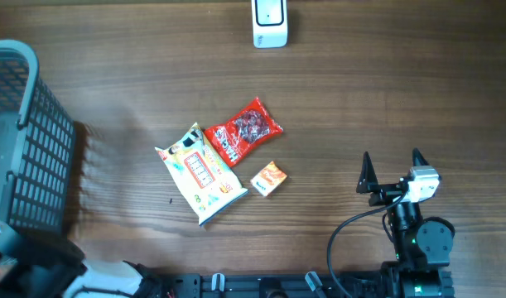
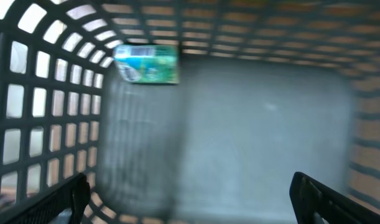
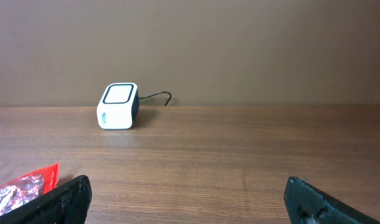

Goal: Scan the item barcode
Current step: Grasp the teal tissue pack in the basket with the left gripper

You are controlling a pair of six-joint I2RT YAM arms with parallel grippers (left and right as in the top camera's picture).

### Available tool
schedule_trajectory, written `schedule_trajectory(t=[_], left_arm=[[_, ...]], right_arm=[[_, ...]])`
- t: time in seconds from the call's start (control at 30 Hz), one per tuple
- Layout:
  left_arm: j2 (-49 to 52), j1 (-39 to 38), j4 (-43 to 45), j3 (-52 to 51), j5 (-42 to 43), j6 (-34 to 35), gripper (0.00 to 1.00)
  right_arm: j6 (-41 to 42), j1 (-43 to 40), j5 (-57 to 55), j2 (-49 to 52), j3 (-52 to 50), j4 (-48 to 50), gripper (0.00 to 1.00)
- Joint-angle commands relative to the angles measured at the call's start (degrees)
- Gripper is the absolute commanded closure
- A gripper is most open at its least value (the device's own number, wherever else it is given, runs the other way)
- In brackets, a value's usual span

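Three items lie mid-table: a yellow-white snack bag (image 1: 200, 172), a red bag (image 1: 243, 130) and a small orange box (image 1: 268, 179). The white barcode scanner (image 1: 269, 23) stands at the far edge, also visible as the scanner (image 3: 118, 106) in the right wrist view. My right gripper (image 1: 393, 170) rests open at the right, nothing between its fingers (image 3: 68, 199), pointing toward the scanner. A corner of the red bag (image 3: 22, 186) shows beside it. My left gripper (image 2: 190, 199) hangs open and empty inside the grey basket (image 2: 46, 112). A green packet (image 2: 147, 63) lies in there, blurred.
The grey mesh basket (image 1: 37, 157) takes up the left edge of the table. The left arm (image 1: 21, 257) reaches in from the lower left corner. A cable runs from the scanner toward the back wall.
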State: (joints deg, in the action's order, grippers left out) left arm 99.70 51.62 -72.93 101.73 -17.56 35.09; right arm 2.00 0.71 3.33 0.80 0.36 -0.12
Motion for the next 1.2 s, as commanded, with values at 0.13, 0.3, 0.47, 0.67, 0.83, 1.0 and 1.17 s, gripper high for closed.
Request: schedule_trajectory(t=[0.13,0.3,0.47,0.67,0.83,1.0,1.17], left_arm=[[9.5,0.4,5.2,-3.4,-16.6,3.1,0.05],[10.3,0.4,18.5,-16.5,-25.0,9.1,0.03],[10.3,0.4,31.0,-24.6,-26.0,9.0,0.01],[10.3,0.4,41.5,-30.9,-26.1,8.6,0.14],[10.3,1.0,45.3,-32.9,-28.5,8.6,0.18],[10.3,6.0,46.6,-33.0,-28.3,8.6,0.27],[10.4,6.4,49.2,-33.0,-23.4,3.9,0.36]], right_arm=[[-0.5,0.1,-0.3,-0.3,-0.1,0.2,0.00],[-0.5,0.1,-0.3,-0.3,-0.1,0.2,0.00],[-0.5,0.1,-0.3,-0.3,-0.1,0.2,0.00],[-0.5,0.1,-0.3,-0.3,-0.1,0.2,0.00],[-0.5,0.1,-0.3,-0.3,-0.1,0.2,0.00],[-0.5,0.1,-0.3,-0.3,-0.1,0.2,0.00],[-0.5,0.1,-0.3,-0.3,-0.1,0.2,0.01]])
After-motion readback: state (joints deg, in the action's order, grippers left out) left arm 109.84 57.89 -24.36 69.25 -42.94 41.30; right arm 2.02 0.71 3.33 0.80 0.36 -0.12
